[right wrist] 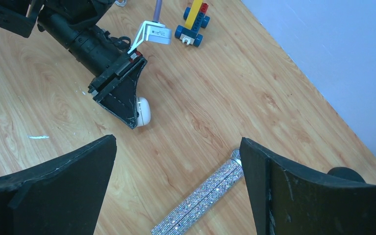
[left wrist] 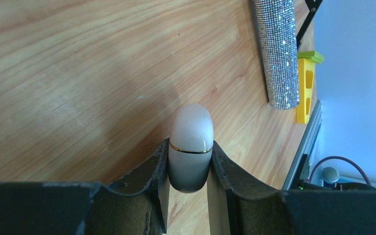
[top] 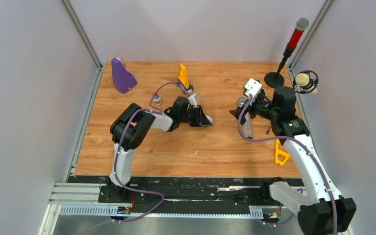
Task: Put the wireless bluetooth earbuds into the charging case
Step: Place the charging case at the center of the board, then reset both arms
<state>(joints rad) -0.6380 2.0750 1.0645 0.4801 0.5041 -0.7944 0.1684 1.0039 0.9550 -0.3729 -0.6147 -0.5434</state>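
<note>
A white pebble-shaped charging case (left wrist: 190, 139) with a thin gold band is closed. My left gripper (left wrist: 189, 154) is shut on its lower half and holds it low over the wooden table. The case also shows in the top view (top: 209, 119) and in the right wrist view (right wrist: 143, 111) at the tip of the left gripper (right wrist: 122, 98). My right gripper (right wrist: 177, 147) is open and empty, to the right of the case in the top view (top: 238, 111), above a glittery tube. No earbuds show in any view.
A glittery silver tube (top: 247, 128) lies below the right gripper and shows in the right wrist view (right wrist: 200, 198). A yellow tool (top: 280, 152), a purple block (top: 122, 76), a toy-brick figure (top: 183, 76), a microphone stand (top: 285, 58) and a thin white sliver (right wrist: 38, 137) are around.
</note>
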